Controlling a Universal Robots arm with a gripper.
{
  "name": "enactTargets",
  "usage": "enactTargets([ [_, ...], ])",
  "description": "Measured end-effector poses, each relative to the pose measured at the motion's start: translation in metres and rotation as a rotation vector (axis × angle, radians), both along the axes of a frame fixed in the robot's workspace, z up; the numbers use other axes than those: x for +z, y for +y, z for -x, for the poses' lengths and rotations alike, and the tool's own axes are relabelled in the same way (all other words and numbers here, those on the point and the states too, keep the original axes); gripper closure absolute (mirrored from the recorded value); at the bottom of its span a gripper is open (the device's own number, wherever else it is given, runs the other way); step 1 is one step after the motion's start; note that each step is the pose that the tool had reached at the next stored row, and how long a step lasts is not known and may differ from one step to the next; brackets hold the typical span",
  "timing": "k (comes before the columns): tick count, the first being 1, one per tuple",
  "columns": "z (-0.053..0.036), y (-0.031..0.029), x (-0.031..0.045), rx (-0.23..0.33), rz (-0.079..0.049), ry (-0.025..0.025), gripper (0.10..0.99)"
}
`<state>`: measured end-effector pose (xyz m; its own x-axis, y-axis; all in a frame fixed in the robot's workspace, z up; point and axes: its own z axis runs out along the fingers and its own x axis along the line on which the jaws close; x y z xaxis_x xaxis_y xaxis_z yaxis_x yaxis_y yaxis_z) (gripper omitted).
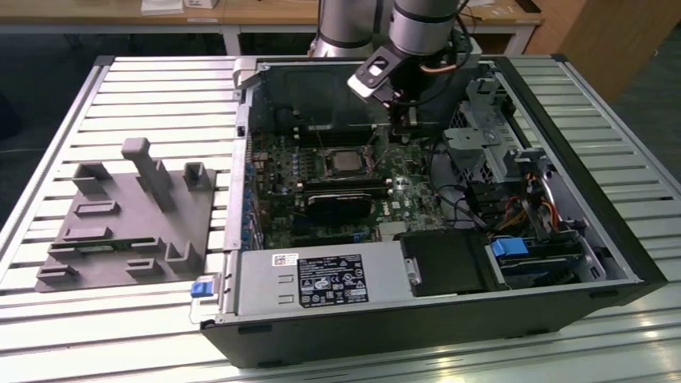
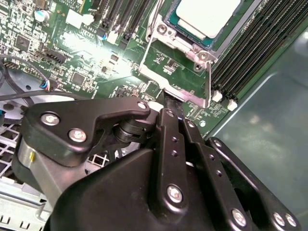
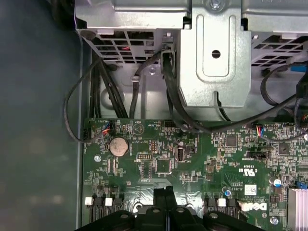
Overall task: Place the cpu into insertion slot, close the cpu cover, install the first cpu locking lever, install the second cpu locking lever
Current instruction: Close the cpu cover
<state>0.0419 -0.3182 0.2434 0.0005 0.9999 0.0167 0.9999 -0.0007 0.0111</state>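
We find the chip [image 2: 207, 17] seated in its socket [image 2: 163, 30] while the gripper [image 2: 172, 101], fingers [image 2: 167, 129] pressed shut on nothing we can make out, meets the outer edge of the cover [image 2: 208, 82], which lies flipped open between the socket and the gripper.

cpu [image 2: 208, 15] cropped at edge (second wrist view).

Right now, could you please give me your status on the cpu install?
Status: hand shut, tips at edge of open cpu cover. In insertion slot, cpu seated. Alongside, memory slots, apart from hand.
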Motion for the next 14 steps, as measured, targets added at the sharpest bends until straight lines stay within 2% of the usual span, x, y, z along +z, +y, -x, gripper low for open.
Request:
enactTargets([
  [14,0.0061,0.0000,0.0000,0.000,0.000,0.0000,0.980],
])
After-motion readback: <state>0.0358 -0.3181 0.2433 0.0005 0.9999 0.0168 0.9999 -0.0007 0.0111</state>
